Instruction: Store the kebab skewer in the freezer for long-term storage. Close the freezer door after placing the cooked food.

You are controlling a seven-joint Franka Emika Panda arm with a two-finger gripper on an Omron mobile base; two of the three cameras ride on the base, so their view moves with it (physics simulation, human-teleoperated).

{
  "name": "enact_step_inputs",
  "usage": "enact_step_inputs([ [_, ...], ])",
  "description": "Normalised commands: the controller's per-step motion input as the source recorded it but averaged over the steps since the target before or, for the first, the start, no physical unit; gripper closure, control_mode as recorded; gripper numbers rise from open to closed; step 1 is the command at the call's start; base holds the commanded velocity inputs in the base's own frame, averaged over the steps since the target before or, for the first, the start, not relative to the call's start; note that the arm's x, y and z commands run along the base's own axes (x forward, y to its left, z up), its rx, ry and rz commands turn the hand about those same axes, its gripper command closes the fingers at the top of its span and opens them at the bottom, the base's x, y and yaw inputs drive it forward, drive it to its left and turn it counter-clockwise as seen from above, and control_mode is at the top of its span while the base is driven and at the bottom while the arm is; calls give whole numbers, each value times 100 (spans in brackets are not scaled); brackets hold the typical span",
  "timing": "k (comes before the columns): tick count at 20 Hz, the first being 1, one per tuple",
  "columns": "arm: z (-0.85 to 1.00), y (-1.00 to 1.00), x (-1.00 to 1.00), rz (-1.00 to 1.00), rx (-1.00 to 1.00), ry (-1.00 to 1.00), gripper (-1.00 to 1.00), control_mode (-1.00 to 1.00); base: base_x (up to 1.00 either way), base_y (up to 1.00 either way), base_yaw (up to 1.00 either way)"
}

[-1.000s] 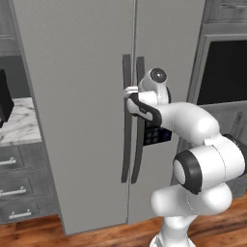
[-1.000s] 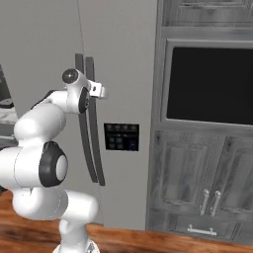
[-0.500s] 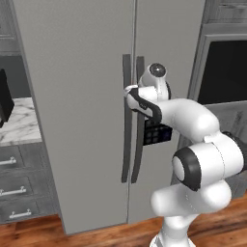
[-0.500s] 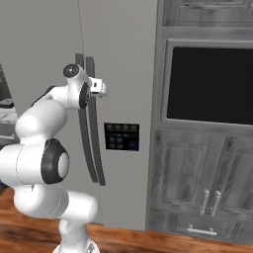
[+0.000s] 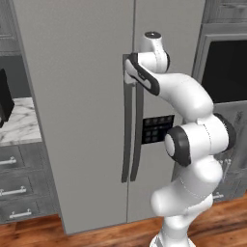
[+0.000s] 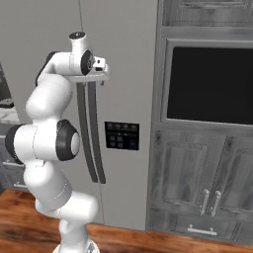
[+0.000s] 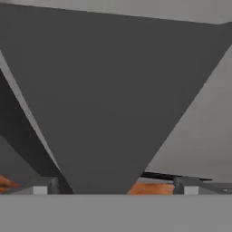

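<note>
Fridge closed, both doors flush. The gripper point(image 5: 129, 72) sits at the top of the handles, up against the freezer door point(image 5: 164, 62) where its long dark handle point(image 5: 138, 140) begins. In the right base view the gripper point(image 6: 101, 74) reaches in from the arm's elbow side, level with the handle tops.

Hand view: one large dark wedge crosses the frame between the fingertips point(image 7: 47, 186), very close to the lens. Judged to be a door handle, though which of the two handles cannot be told from this angle. The jaws stand spread wide, one on either side of the wedge, with no squeeze on it visible.

Kebab skewer: not found on any surface the cameras cover. A strip of marble counter point(image 5: 19, 128) shows at the far left; a dark object sits at its edge, too cropped to identify.

Black control panel point(image 6: 121, 136) is on the narrower door, below the gripper. Dark oven point(image 6: 210, 84) to the right, untouched.

Progress, as judged: early. The freezer is not yet open, nothing is in the gripper, and nothing is stored. Left to do: pull the door open, fetch the skewer, set it on a shelf, shut the door.
</note>
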Motion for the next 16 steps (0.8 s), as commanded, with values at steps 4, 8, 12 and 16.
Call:
enact_step_inputs([
  [4, 3, -1, -1, 0, 0, 0, -100, -100, 0, 0, 0],
  [8, 0, -8, -56, 0, 0, -12, -100, -100, 0, 0, 0],
  [12, 0, -4, -99, 0, 0, -30, -100, -100, 0, 0, 0],
  [16, 0, -3, -72, 0, 0, -28, -100, -100, 0, 0, 0],
])
